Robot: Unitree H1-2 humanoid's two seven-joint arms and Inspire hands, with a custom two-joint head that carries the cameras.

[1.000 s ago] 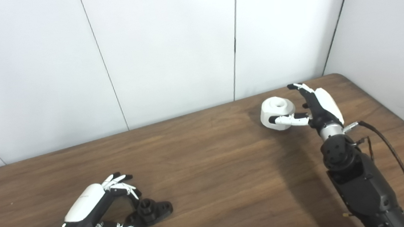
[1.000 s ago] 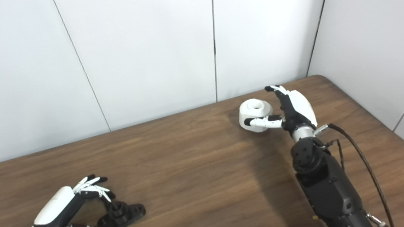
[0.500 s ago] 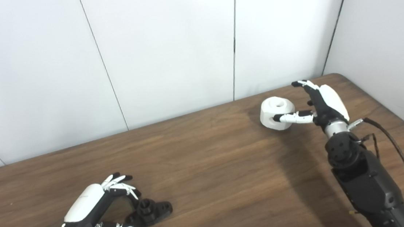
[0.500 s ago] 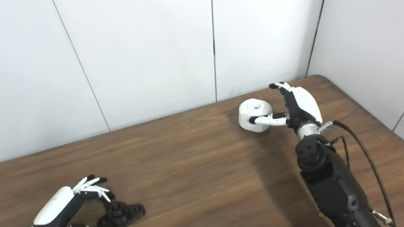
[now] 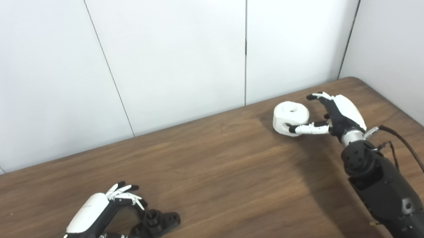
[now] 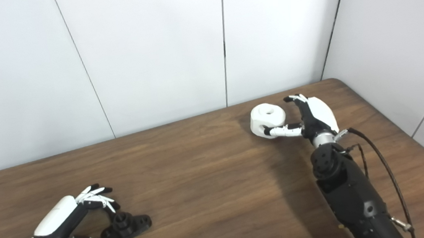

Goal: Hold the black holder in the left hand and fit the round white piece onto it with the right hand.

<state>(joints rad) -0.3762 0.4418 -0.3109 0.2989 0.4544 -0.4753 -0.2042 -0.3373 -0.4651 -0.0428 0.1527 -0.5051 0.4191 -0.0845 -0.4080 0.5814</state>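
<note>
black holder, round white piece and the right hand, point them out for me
black holder [image 5: 159,221], left eye view, its raised round top.
round white piece [image 5: 290,113], left eye view, its top face by the hole.
right hand [image 6: 313,117], right eye view, its white back.

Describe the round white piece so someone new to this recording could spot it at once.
Start at the wooden table and go to its far right corner, near the white wall panels. The round white piece sits there, with the right robot hand cupped around its right side. It is a squat white cylinder with a central hole on top, unlike the black holder at the near left.
</note>
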